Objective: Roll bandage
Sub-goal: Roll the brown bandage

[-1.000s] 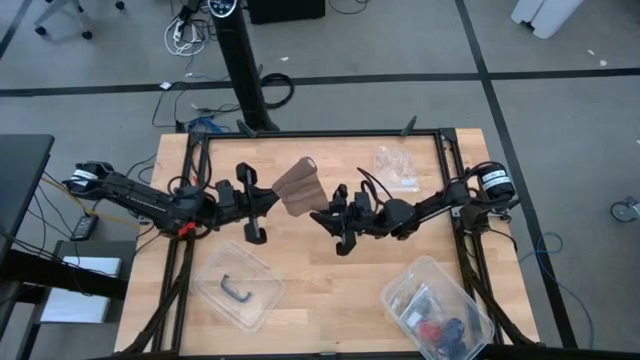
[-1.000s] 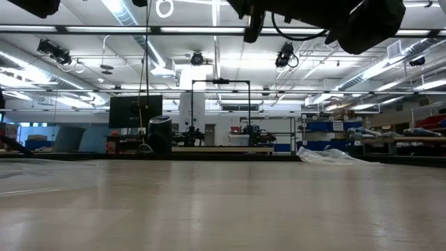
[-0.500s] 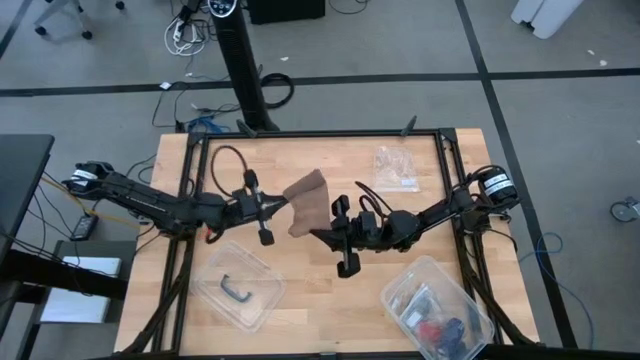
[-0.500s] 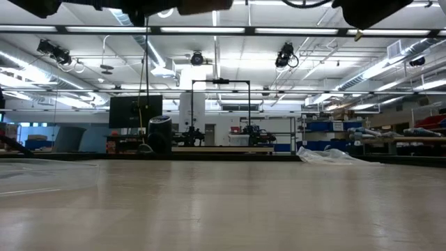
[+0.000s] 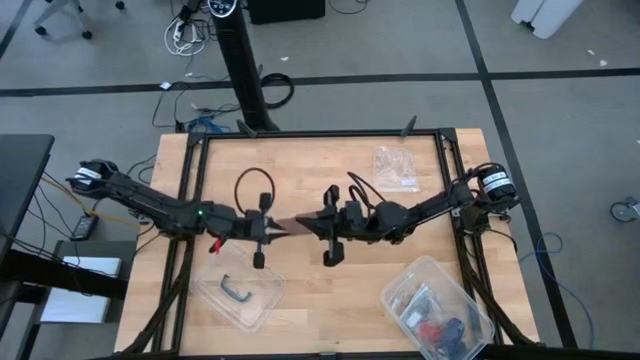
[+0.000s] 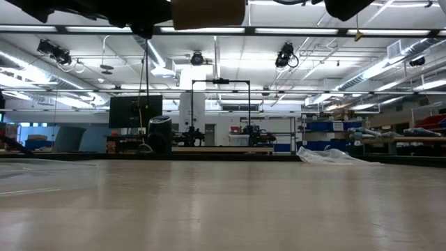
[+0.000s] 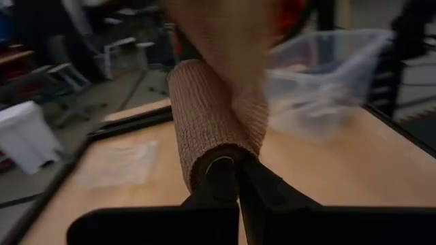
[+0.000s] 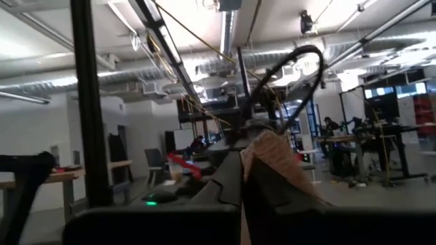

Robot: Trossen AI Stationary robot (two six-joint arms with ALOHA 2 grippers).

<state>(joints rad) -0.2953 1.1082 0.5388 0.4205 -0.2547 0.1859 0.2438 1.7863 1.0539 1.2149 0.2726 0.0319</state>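
The bandage [image 5: 292, 226] is a brown fabric strip, partly wound into a roll [image 7: 204, 122], with a loose tail [image 7: 228, 47] running off it. It hangs in the air between my two grippers over the middle of the table. From above it shows as a thin sliver. It also shows at the top of the low view [image 6: 208, 12]. My left gripper [image 5: 266, 228] is shut on the roll. My right gripper [image 5: 320, 225] faces it and is shut on the loose tail [image 8: 276, 160]. My left gripper pinches the roll's end [image 7: 216, 162] nearest the wrist between its two shut fingers. The fingers come level from the table's left and lie along the roll. The roll is lifted clear of the table. My right gripper pinches the loose fabric [image 8: 267, 158] between its two shut fingers, level from the table's right. One layer or several, I cannot tell. The fabric stands up past the fingertips, clear of the table.
A clear plastic tub with a black handle piece [image 5: 238, 290] lies near the front left. A second clear tub with small items [image 5: 435, 310] stands at the front right. A clear plastic bag [image 5: 397, 165] lies at the far right.
Both grippers have turned about their wrists and drawn closer together, the left toward the table's right and near edge, the right toward the left. The bandage, earlier a broad flap seen from above, is now edge-on between them and has come down into the low view.
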